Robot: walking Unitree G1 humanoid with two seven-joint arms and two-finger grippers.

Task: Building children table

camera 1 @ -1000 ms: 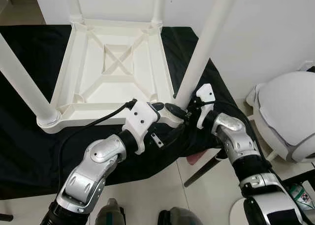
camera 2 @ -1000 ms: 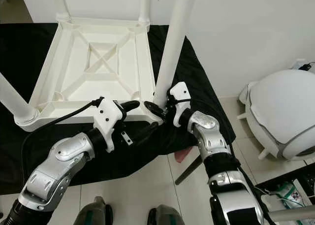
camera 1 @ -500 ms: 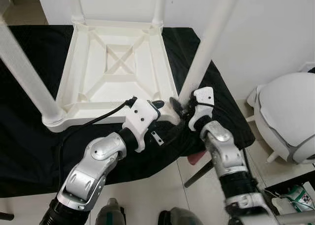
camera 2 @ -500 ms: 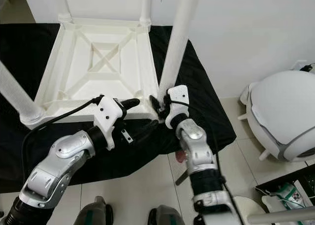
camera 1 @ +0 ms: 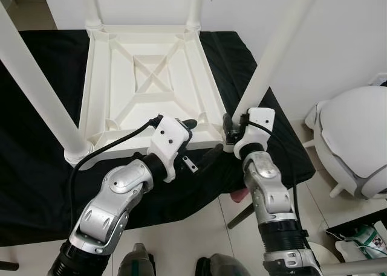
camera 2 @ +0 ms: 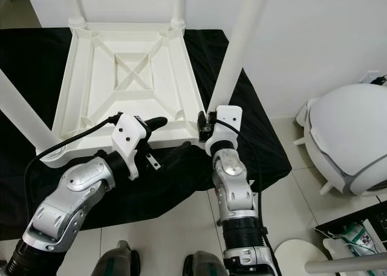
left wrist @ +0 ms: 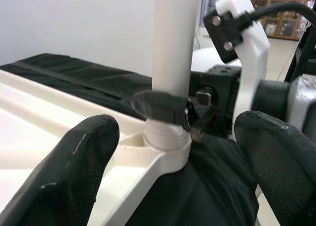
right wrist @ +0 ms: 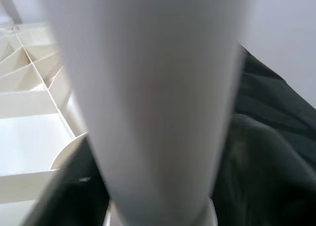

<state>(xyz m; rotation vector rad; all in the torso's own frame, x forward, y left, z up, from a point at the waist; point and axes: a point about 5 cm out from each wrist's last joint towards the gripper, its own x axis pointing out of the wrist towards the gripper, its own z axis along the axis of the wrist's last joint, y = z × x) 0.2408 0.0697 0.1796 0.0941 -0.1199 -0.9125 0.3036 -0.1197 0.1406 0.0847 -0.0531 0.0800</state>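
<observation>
Right gripper clamped round table leg base; left gripper spread beside upturned table corner.

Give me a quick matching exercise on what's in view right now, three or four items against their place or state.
Items:
1. right gripper
2. left gripper
3. table top
4. black cloth

Places or states:
A. lies upside down, ribs showing
B. spread under the table
C. closed on the base of the near right leg
D. open, beside that leg's socket

Pairs: 1-C, 2-D, 3-A, 4-B
</observation>
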